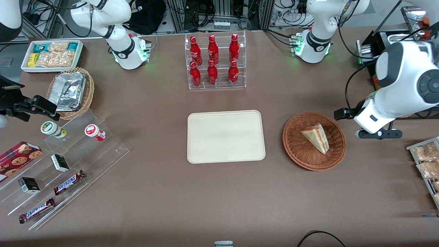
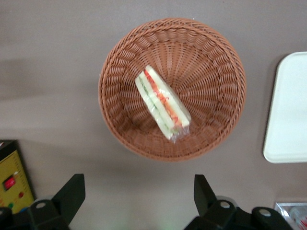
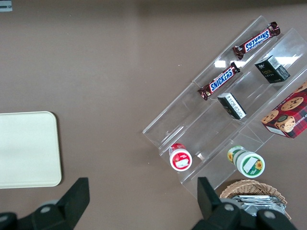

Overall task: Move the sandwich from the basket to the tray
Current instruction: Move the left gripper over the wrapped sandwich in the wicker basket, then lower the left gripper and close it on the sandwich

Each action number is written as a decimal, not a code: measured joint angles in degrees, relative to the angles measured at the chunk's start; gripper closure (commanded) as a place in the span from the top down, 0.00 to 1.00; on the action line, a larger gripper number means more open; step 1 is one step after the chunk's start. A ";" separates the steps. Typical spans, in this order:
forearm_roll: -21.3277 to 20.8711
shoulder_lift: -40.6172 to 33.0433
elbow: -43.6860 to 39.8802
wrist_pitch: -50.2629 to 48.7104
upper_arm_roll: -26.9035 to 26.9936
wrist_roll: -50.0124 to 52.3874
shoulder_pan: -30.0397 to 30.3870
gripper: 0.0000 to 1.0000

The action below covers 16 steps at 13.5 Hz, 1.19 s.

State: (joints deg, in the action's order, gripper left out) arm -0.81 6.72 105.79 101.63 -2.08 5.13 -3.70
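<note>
The sandwich (image 1: 316, 138), a pale bread wedge with a red and green filling stripe, lies in the reddish-brown wicker basket (image 1: 295, 151). The cream tray (image 1: 226, 136) lies flat and bare beside the basket, toward the parked arm's end. My left gripper (image 1: 377, 133) hangs above the table beside the basket, toward the working arm's end, open and empty. In the left wrist view the gripper (image 2: 138, 196) has its two black fingers (image 2: 72, 191) spread wide, clear of the basket (image 2: 211, 72), the sandwich (image 2: 163, 108) and the tray's edge (image 2: 290, 110). The tray also shows in the right wrist view (image 3: 26, 148).
A clear rack of red bottles (image 1: 215, 61) stands farther from the camera than the tray. A stepped acrylic shelf with snacks (image 1: 61, 161), a tan basket with a foil container (image 1: 70, 91) and a white snack box (image 1: 51, 55) lie toward the parked arm's end. Snack packets (image 1: 427, 161) lie near my gripper.
</note>
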 measured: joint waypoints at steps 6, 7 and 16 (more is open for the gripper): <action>-0.01 0.12 12.20 17.74 -1.59 11.51 -0.05 1.00; -0.01 0.10 14.06 20.07 -2.03 13.96 -0.07 1.00; -0.02 -0.39 21.66 29.52 -4.28 39.03 -0.19 1.00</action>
State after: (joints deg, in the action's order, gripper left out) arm -0.83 6.33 127.46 131.14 -6.36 44.16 -3.89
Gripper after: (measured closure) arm 0.000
